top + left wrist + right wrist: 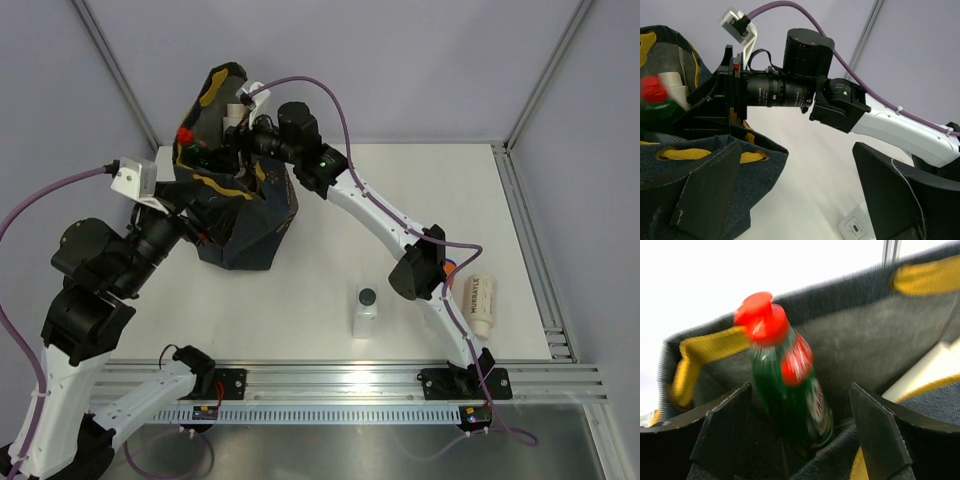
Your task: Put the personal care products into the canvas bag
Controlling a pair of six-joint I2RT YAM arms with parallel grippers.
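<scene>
The navy canvas bag (255, 225) with yellow handles stands open at the back left of the table. My right gripper (237, 140) is over its mouth, open (799, 390). The green bottle with the red cap (790, 405) stands blurred inside the bag (860, 335), beyond the fingers and touching neither; its cap also shows from above (185, 135). A whitish bottle (236, 113) is in the bag too. My left gripper (205, 215) is open (796, 150) against the bag's side (755, 165). A clear bottle (366, 310), a cream tube (483, 300) and an orange bottle (452, 270) lie on the table.
The right arm (380, 215) spans the table from the near rail (350, 380) to the bag and partly hides the orange bottle. Frame posts stand at the back corners. A small white label (855, 227) is on the clear bottle out in front of my left gripper.
</scene>
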